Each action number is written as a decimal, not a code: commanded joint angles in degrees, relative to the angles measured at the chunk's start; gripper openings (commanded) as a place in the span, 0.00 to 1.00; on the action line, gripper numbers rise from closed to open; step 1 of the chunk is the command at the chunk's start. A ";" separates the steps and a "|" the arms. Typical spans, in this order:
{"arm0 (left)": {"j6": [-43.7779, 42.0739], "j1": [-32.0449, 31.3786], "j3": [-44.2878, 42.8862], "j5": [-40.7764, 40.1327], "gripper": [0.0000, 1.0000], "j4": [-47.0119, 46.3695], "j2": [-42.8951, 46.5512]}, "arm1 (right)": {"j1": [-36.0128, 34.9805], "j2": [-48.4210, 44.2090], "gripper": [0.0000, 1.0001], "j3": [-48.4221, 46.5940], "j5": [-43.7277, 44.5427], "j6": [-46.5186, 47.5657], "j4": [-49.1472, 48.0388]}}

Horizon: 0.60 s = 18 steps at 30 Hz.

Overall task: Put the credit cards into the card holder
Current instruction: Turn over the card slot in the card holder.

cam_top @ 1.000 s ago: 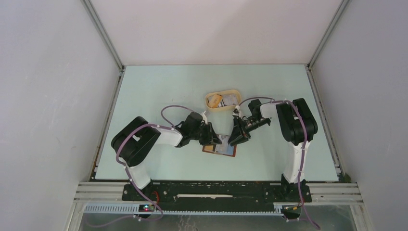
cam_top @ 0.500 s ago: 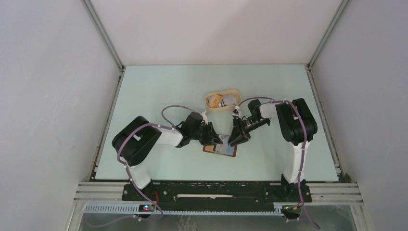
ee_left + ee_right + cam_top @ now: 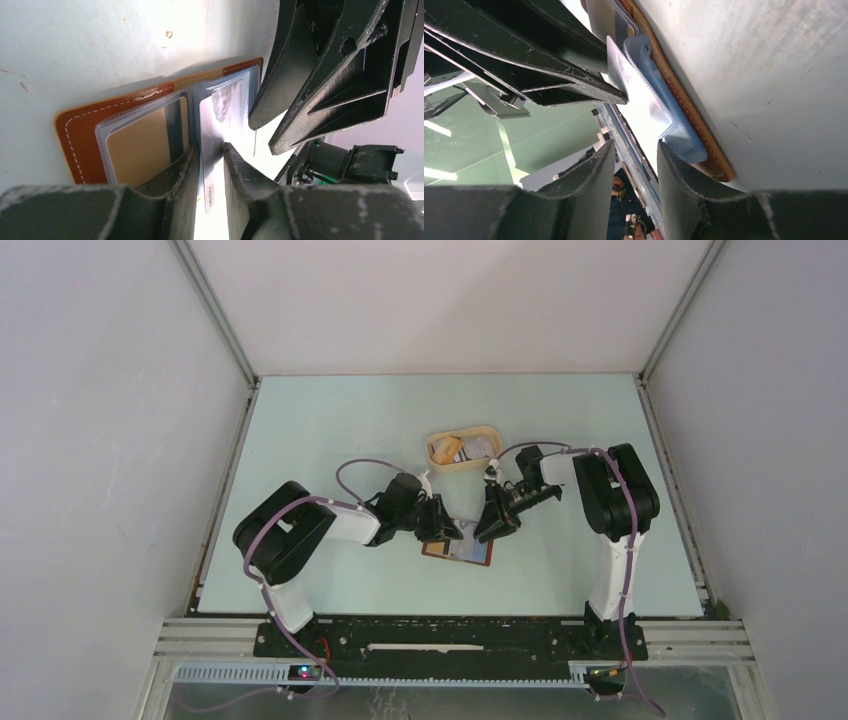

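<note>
The card holder (image 3: 470,554) lies open on the table, brown leather (image 3: 75,130) with clear inner pockets. My left gripper (image 3: 210,150) is part open around a silvery credit card (image 3: 220,105), which stands on edge with its far end in the holder's right pocket. A tan card (image 3: 135,145) fills the left pocket. My right gripper (image 3: 634,145) is open with the card's edge between its fingers. One of its fingertips (image 3: 669,155) rests on the pocket's plastic sleeve (image 3: 684,140) next to the card (image 3: 644,105). In the top view both grippers (image 3: 447,530) (image 3: 487,530) meet over the holder.
A tan oval tray (image 3: 440,465) with more cards (image 3: 470,447) in it stands just behind the two grippers. Grey walls close the table on three sides. The two arms' fingers are nearly touching above the holder.
My left gripper has stayed almost still over the holder. The right gripper has barely moved.
</note>
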<state>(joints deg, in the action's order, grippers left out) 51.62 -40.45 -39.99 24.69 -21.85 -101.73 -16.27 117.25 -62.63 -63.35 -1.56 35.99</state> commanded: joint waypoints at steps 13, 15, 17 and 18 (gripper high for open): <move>0.50 -0.51 -0.99 0.95 0.29 -1.24 0.30 | -0.23 0.42 0.40 -1.54 -2.14 -0.59 -1.27; 0.63 -0.46 -1.05 1.00 0.29 -1.38 0.31 | 0.00 0.76 0.40 -1.58 -0.02 -0.93 -1.46; 0.76 -0.51 -0.85 0.99 0.29 -1.58 0.45 | 0.54 0.51 0.40 -1.56 0.77 -0.67 -1.37; 0.77 -0.44 -0.80 0.86 0.29 -1.62 0.62 | 0.73 0.13 0.40 -1.81 0.98 -0.15 -0.78</move>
<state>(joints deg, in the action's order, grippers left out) 52.07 -40.51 -39.99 24.71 -21.89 -101.73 -16.16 117.45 -62.63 -64.90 -1.80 34.98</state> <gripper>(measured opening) 0.290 0.401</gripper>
